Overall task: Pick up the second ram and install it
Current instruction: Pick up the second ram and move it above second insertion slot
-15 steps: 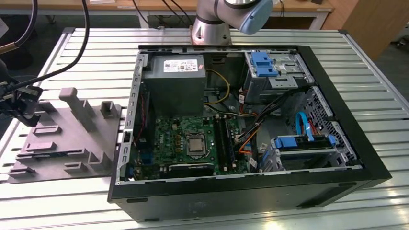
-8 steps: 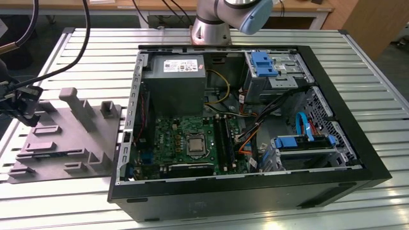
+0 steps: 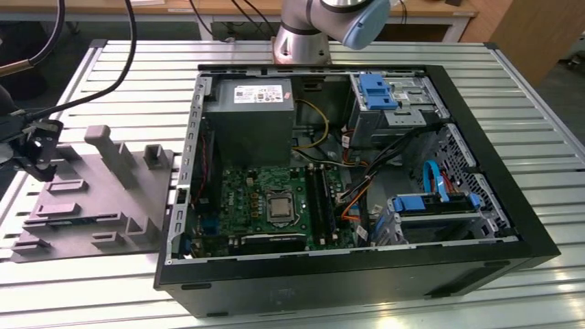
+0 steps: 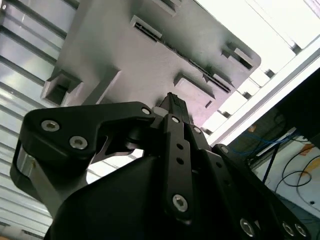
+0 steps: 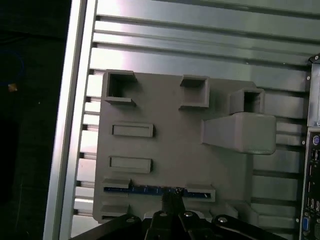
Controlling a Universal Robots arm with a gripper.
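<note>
- In the exterior view, the black two-finger gripper [image 3: 42, 175] is hanging just above the flat grey plastic holder plate [image 3: 101, 205].
- In the second wrist view, its fingers [image 4: 172, 107] are pressing together, seemingly pinching nothing.
- In the first wrist view, the second ram [image 5: 145, 190], a thin blue circuit-board stick, is standing in the holder plate's slot, right by the gripper [image 5: 172, 200]. I am judging that a centred, straight grip is mattering most.

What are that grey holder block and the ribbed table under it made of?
The grey holder looks like matte plastic, perhaps printed: dull, even grey, blocky shapes. The table looks like bare aluminium: silvery ribbed slats catching the light, though the exact metal is a guess.
</note>
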